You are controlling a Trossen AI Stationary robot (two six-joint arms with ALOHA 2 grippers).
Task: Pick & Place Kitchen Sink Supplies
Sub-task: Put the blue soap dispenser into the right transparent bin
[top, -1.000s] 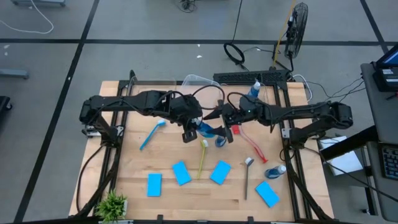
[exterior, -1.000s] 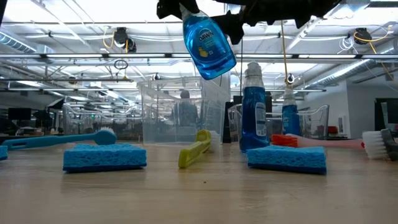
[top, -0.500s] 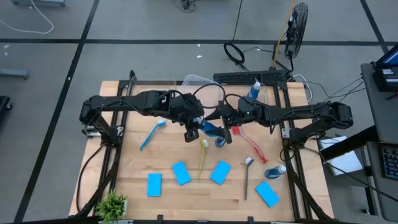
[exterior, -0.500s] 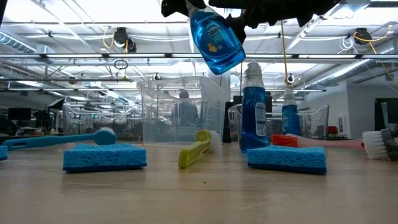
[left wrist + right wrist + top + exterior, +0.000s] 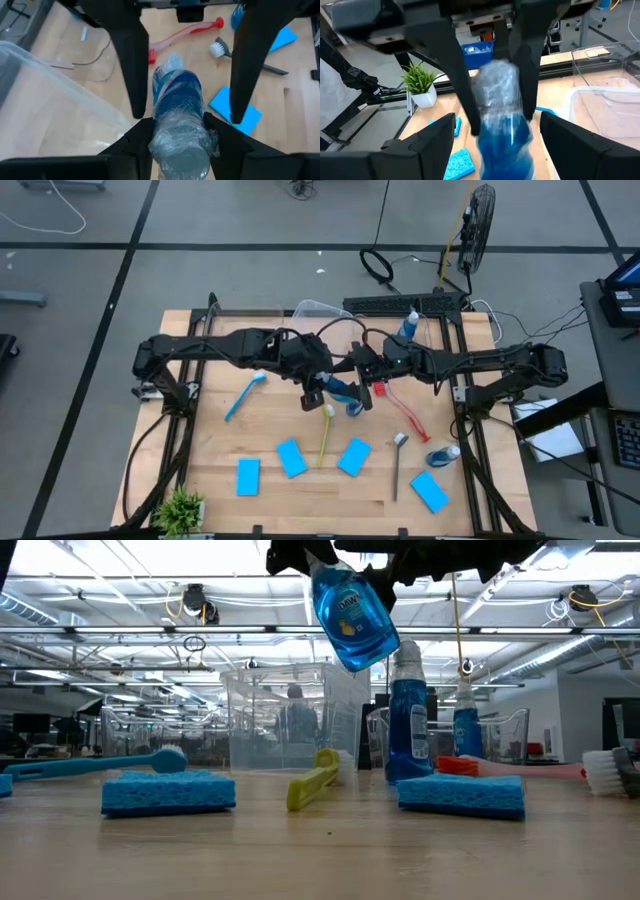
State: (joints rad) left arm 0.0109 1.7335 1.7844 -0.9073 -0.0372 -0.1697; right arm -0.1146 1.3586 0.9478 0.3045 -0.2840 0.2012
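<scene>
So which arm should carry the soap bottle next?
Probably the left: its gripper is clamped on the bottle up in the air, while the right gripper sits open around it, not gripping.

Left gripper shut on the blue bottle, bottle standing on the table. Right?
No: left gripper is shut on the blue bottle, but it hangs in the air above the table, per the low view. Right gripper is open around it.
</scene>
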